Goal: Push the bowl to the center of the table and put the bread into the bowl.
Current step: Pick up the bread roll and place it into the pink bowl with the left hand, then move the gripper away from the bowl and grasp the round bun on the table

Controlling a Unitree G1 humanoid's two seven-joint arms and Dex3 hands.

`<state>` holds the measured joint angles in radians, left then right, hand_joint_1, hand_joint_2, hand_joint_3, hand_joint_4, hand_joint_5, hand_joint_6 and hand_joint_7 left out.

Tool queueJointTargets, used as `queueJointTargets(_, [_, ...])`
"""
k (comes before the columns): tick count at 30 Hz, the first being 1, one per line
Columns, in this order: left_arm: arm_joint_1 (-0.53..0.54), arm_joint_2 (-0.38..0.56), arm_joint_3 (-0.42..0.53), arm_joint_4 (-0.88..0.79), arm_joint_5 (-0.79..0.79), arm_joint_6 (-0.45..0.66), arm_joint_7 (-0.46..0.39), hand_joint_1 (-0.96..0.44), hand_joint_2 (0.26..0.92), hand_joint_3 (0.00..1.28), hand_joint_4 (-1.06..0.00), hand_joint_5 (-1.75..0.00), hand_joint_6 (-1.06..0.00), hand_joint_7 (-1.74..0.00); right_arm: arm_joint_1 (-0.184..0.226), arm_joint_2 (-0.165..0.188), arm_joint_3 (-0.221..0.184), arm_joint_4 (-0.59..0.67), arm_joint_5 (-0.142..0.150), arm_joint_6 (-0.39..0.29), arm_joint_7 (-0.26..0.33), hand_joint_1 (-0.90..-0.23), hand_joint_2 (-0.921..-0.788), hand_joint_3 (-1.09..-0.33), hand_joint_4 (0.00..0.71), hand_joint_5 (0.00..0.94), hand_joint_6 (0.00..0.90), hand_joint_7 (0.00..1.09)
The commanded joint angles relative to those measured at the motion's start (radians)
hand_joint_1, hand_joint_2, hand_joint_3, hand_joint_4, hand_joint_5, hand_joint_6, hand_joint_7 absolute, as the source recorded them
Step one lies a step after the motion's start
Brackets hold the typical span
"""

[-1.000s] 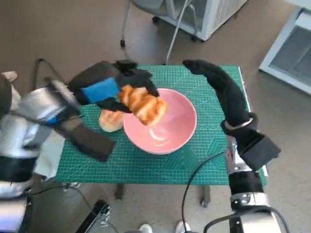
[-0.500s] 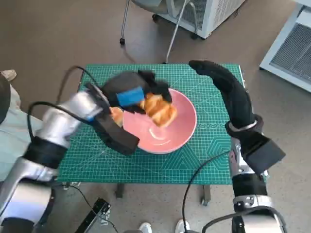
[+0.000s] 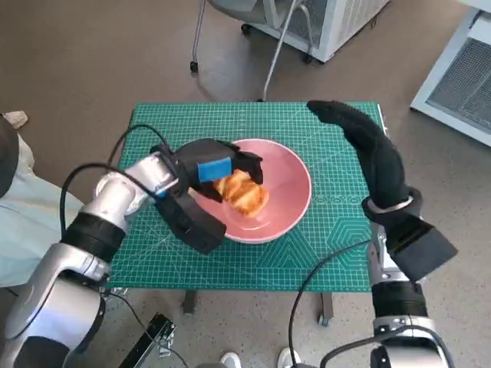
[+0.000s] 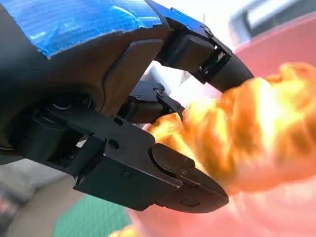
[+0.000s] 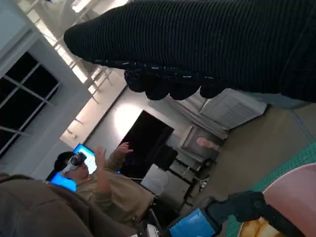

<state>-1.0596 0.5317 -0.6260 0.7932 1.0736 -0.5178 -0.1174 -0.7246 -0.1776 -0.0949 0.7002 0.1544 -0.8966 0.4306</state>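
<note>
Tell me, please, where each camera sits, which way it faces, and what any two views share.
Head view: on the head, looking steeply down at the table; both forearms, left hand and right hand show.
Left wrist view: behind the left hand, facing the bread it holds over the bowl.
Right wrist view: behind the right hand, facing the room and a person.
Shared: bread, bowl and left hand appear in all three views.

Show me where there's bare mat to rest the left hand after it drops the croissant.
Bare green mat runs along the near edge, below the pink bowl, and between bowl and right hand. It is crowded at the bowl's left, where the left hand holds the croissant.
</note>
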Motion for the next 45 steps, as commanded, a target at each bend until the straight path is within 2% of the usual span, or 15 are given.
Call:
queueJointTargets(1, [0.000,0.049,0.023,-0.085,-0.046,-0.010,-0.065,0.05,0.921,0.22,-0.22,-0.03,-0.32,-0.22,0.030,-0.003,0.000,-0.011,0.002,0.020,-0.008,-0.673,-0.921,-0.789,0.315,0.000,-0.001,0.76])
queueJointTargets(3, [0.016,0.068,0.037,-0.125,-0.065,-0.007,-0.084,-0.04,0.921,0.19,-0.12,-0.01,-0.26,-0.16,0.031,-0.002,0.000,-0.012,0.001,0.021,-0.009,-0.671,-0.921,-0.789,0.315,0.001,-0.001,0.75])
queueJointTargets(6, [0.039,0.117,0.070,-0.190,-0.088,-0.019,-0.077,-0.14,0.921,0.11,-0.04,0.00,-0.21,-0.11,0.030,0.001,0.000,-0.009,0.000,0.021,-0.011,-0.671,-0.921,-0.788,0.315,0.001,-0.001,0.75])
queueJointTargets(9, [0.057,0.166,0.110,-0.236,-0.122,-0.041,-0.062,-0.20,0.902,0.06,-0.01,0.00,-0.19,-0.09,0.029,0.001,0.000,-0.006,0.002,0.020,-0.008,-0.673,-0.921,-0.786,0.316,0.001,-0.001,0.75])
queueJointTargets(15, [0.097,0.290,0.215,-0.325,-0.180,-0.095,-0.021,-0.23,0.866,0.02,0.00,0.00,-0.17,-0.08,0.020,-0.003,-0.003,0.006,0.013,0.020,0.003,-0.674,-0.921,-0.785,0.314,0.000,-0.001,0.74])
queueJointTargets(25, [0.168,0.452,0.340,-0.427,-0.202,-0.116,-0.012,-0.21,0.836,0.00,-0.07,-0.03,-0.23,-0.09,-0.003,-0.004,-0.006,0.029,0.024,0.012,0.018,-0.668,-0.921,-0.786,0.315,0.001,-0.001,0.74])
queueJointTargets(28, [0.197,0.492,0.364,-0.471,-0.205,-0.099,-0.052,-0.21,0.837,0.00,-0.09,-0.03,-0.24,-0.10,-0.012,-0.001,-0.005,0.040,0.026,0.008,0.023,-0.667,-0.921,-0.785,0.316,0.001,-0.001,0.74])
queueJointTargets(36, [0.266,0.540,0.407,-0.523,-0.237,-0.069,-0.134,-0.18,0.845,0.00,-0.14,-0.04,-0.27,-0.10,-0.037,0.003,-0.006,0.085,0.040,-0.004,0.046,-0.669,-0.921,-0.780,0.317,0.002,-0.001,0.74])
queueJointTargets(45, [0.294,0.539,0.392,-0.489,-0.174,-0.052,-0.116,-0.19,0.841,0.00,-0.19,-0.04,-0.31,-0.12,-0.052,0.004,-0.009,0.114,0.058,-0.014,0.076,-0.670,-0.921,-0.777,0.318,0.002,-0.001,0.74])
